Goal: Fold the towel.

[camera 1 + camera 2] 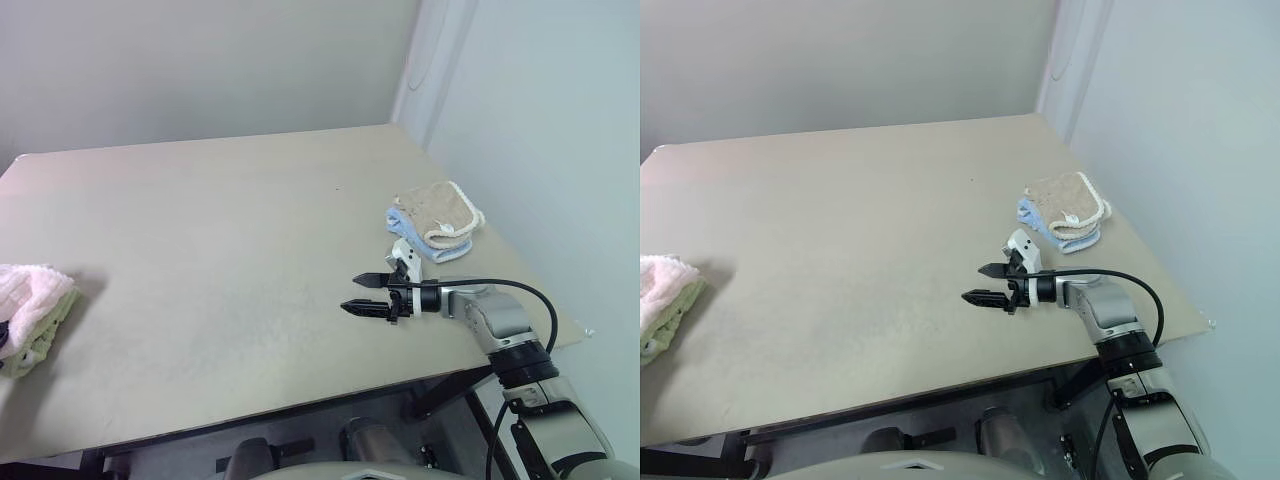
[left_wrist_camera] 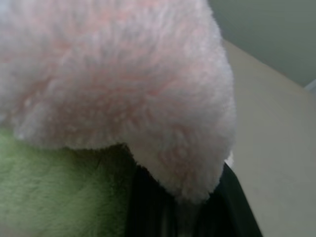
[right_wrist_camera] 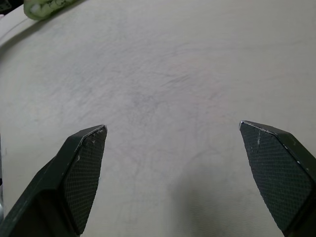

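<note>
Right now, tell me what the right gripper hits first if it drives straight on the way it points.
Probably bare tan tabletop: the right gripper, jaws open, aims slightly down across it. Far beyond lies the pale pink terry towel on a light green towel.

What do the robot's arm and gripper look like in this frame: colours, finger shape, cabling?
The right arm is built of silver-grey rounded segments with black joint bands, and a thin black cable loops along it to the wrist. A small white block sits beside the wrist. The right gripper has two black tapered fingers; in its wrist view the fingertips are pointed, with fine cross-hatched pads.
</note>
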`<move>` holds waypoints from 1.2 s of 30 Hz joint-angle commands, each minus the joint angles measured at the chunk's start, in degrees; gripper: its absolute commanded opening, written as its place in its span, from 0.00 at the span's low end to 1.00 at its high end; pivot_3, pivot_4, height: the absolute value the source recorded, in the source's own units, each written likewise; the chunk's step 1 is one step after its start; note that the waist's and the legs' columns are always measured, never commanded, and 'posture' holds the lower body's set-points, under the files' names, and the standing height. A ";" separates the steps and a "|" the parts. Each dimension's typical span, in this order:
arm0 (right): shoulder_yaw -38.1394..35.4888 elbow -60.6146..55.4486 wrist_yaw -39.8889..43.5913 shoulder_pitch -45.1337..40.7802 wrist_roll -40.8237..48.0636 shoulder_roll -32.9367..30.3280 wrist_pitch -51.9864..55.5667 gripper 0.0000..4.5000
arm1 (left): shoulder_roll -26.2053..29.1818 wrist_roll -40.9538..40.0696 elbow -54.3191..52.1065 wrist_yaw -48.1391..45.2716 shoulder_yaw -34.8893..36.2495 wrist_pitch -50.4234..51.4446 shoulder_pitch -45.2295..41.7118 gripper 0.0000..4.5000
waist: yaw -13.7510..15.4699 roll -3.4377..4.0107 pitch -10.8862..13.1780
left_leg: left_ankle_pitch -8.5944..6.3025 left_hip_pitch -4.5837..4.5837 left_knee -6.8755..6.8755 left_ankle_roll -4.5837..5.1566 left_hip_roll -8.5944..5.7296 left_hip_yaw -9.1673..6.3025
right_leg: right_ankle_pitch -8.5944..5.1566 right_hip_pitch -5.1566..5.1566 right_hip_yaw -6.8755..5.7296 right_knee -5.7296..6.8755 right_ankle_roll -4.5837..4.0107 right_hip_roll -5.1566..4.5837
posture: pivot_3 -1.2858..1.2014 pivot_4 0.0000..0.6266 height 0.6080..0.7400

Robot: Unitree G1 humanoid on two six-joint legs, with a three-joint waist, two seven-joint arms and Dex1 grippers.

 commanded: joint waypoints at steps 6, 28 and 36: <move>-0.58 0.17 -0.20 -1.27 -0.39 0.21 -1.74 1.00 | -0.08 -4.93 -5.48 2.17 3.87 4.83 -0.01 0.74 | -0.01 0.00 0.00 | 0.00 0.00 0.01 0.00 -0.01 0.00 | 0.00 0.00 0.00 0.00 -0.01 -0.01 | 0.52 0.00 1.00; -0.76 4.93 4.68 -5.19 0.58 2.25 -3.96 1.00 | -10.01 -15.14 -37.73 2.32 13.71 16.49 25.27 1.00 | -0.24 0.03 0.02 | -0.01 0.04 0.00 -0.02 0.01 0.04 | -0.05 0.01 0.02 -0.09 0.03 -0.06 | 0.52 0.00 1.00; -2.75 4.85 5.82 -7.42 2.85 2.52 -3.53 1.00 | -10.97 -9.71 -60.36 -2.72 -1.86 10.96 27.80 1.00 | -0.03 0.13 0.07 | -0.02 0.04 0.02 -0.04 -0.04 0.07 | -0.05 0.02 0.02 -0.21 0.02 -0.12 | 0.52 0.00 1.00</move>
